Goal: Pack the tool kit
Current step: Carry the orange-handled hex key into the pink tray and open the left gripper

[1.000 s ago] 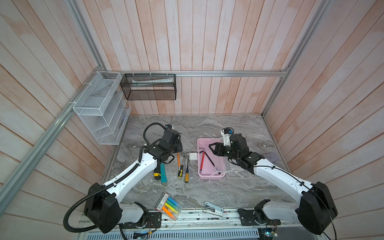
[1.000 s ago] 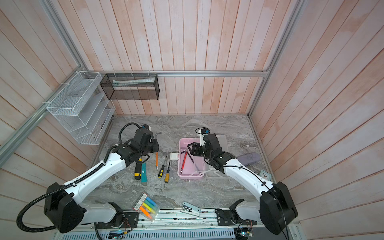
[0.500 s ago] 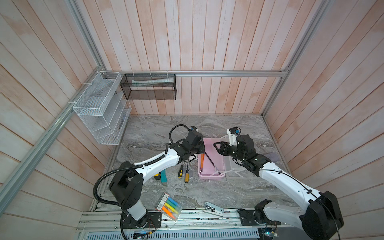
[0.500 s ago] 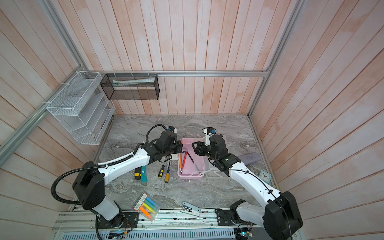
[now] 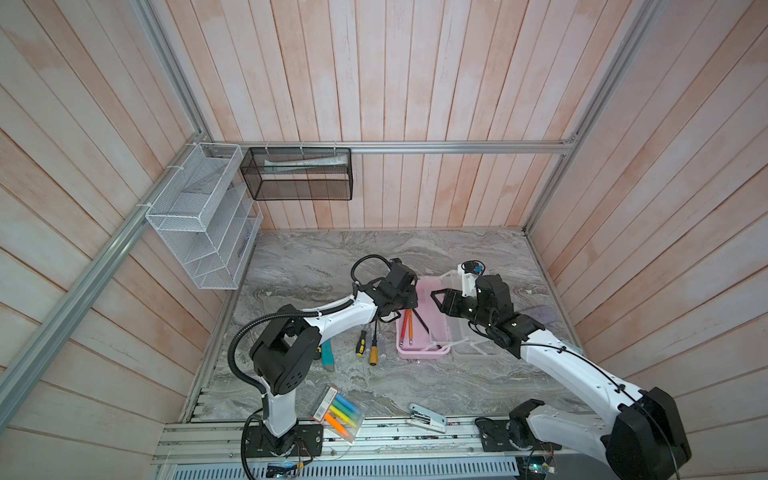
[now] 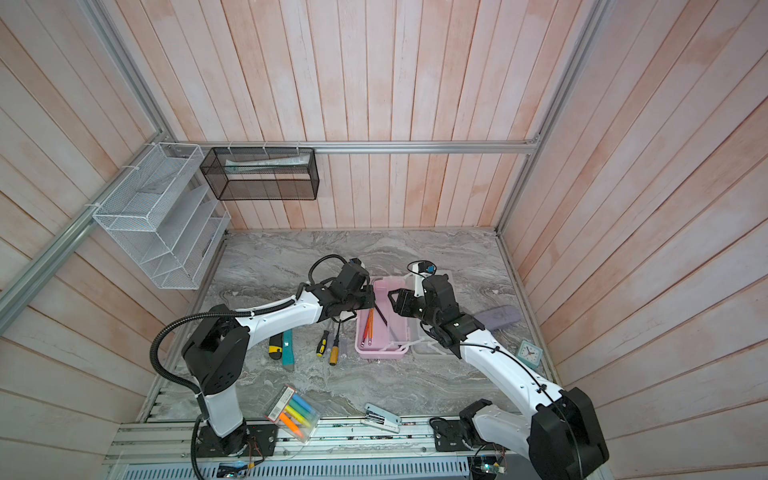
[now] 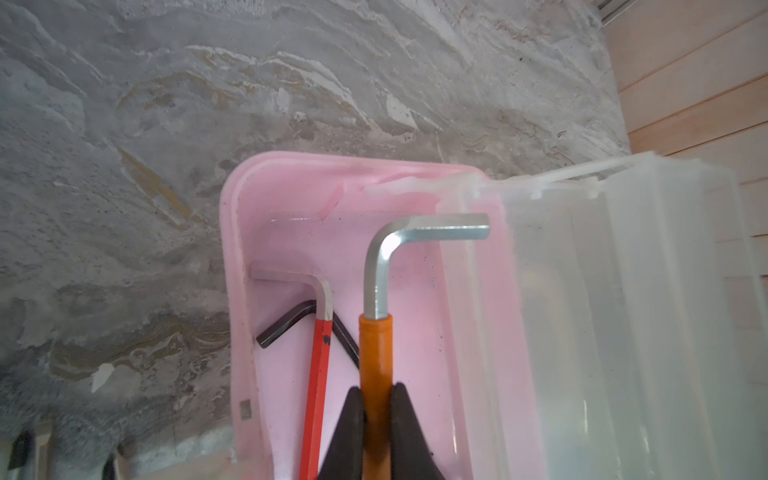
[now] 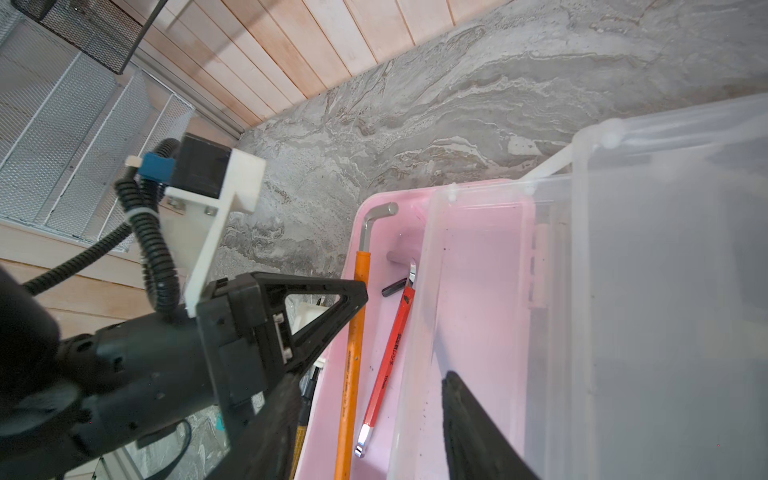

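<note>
My left gripper (image 7: pixel 377 390) clamping orange hex key (image 7: pixel 375 349), lowering it into pink box (image 7: pixel 243 299) beside red key (image 7: pixel 318 374). Risk: bent end snagging clear tray (image 7: pixel 561 311) wall, key jamming askew. My right gripper (image 5: pixel 439 300) half-spread nr tray; can't tell if gripping.

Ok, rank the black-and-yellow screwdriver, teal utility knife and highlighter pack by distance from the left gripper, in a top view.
Left gripper, holding the orange hex key:
1. black-and-yellow screwdriver, left of the pink box.
2. teal utility knife, farther left.
3. highlighter pack, at the table's front edge.
</note>
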Robot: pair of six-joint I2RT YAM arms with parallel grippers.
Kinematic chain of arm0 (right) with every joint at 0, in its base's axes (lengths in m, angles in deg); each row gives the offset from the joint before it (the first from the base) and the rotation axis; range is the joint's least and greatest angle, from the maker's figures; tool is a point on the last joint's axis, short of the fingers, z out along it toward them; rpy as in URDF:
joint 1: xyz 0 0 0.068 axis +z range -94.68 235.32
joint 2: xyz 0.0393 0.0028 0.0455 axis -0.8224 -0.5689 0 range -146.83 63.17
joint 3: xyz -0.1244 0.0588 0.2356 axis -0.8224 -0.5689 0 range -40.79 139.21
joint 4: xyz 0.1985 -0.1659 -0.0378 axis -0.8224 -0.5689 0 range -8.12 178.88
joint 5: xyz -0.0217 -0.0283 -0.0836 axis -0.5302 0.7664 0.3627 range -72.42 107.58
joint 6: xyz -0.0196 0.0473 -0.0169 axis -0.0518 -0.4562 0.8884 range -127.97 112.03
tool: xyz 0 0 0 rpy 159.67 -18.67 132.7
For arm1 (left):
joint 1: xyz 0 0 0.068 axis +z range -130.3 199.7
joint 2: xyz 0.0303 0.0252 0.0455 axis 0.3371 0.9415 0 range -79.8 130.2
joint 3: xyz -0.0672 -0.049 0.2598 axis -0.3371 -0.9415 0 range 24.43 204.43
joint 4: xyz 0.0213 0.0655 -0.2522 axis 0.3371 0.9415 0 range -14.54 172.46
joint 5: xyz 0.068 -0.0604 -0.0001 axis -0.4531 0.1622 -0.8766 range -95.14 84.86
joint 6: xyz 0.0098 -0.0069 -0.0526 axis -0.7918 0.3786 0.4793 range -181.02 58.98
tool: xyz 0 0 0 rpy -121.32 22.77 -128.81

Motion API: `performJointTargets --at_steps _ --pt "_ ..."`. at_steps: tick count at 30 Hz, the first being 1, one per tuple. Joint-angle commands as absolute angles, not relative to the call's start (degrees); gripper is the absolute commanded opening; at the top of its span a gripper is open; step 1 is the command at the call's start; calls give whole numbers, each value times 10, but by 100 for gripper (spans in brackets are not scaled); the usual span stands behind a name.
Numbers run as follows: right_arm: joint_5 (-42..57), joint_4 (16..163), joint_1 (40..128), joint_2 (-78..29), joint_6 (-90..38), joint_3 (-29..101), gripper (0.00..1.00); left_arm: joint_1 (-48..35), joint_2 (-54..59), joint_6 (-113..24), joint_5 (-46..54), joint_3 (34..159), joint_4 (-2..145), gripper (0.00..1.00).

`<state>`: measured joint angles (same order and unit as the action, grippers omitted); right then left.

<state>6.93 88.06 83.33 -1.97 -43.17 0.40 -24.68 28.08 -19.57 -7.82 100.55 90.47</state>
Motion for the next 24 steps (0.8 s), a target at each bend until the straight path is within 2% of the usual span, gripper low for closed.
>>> performJointTargets --at_steps 1,7,9,12,21,24 --pt "58 893 828 -10 -436 -3 54 -249 293 -181 -73 1031 896 0" --pt "56 894 824 -8 -436 -5 54 -250 312 -181 -64 1038 901 0" --pt "56 895 823 -9 -436 -5 54 -250 317 -183 -61 1043 904 14" --pt "55 897 823 -10 -436 -4 54 -250 319 -187 -58 1047 903 25" --pt "50 891 823 -15 -426 13 54 -249 297 -199 -62 1046 903 29" --pt "47 887 823 -22 -418 21 54 -249 271 -216 -66 1027 890 35"
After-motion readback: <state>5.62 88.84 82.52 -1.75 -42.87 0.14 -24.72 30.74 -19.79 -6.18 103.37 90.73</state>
